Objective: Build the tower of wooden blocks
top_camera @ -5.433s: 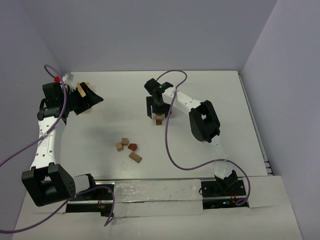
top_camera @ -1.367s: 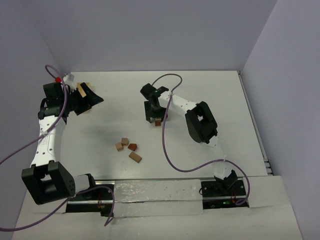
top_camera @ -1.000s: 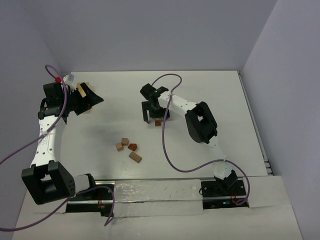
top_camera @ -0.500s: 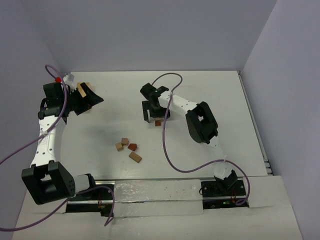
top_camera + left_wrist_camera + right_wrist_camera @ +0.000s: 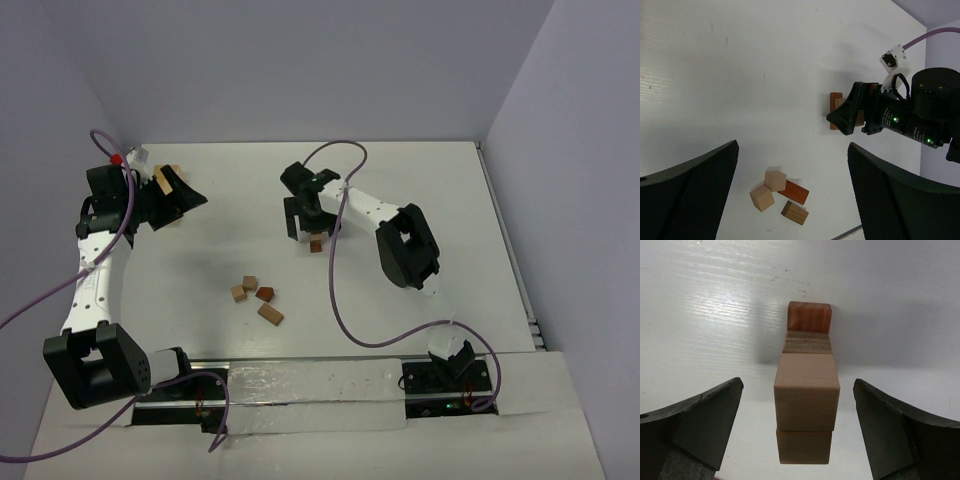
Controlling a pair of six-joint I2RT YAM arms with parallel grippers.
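The tower [image 5: 806, 390] is a one-block-wide stack of tan and reddish-brown wood blocks, also visible in the top view [image 5: 317, 244] and the left wrist view [image 5: 835, 110]. My right gripper [image 5: 797, 382] is open and straddles the tower's upper blocks, with a gap on each side. In the top view this right gripper [image 5: 314, 226] hangs over the table's middle. Several loose wood blocks [image 5: 256, 298] lie in a cluster nearer the front; the left wrist view shows them [image 5: 781, 196] too. My left gripper [image 5: 792, 145] is open and empty, raised at the far left [image 5: 185, 200].
A pale wooden piece [image 5: 161, 179] sits by the left gripper at the back-left corner. Purple cables [image 5: 335, 290] loop over the table from both arms. Walls close in the table at the back and the right.
The right gripper has shifted only slightly around the tower, and its jaws have stayed open. The left arm and the loose blocks have not moved.
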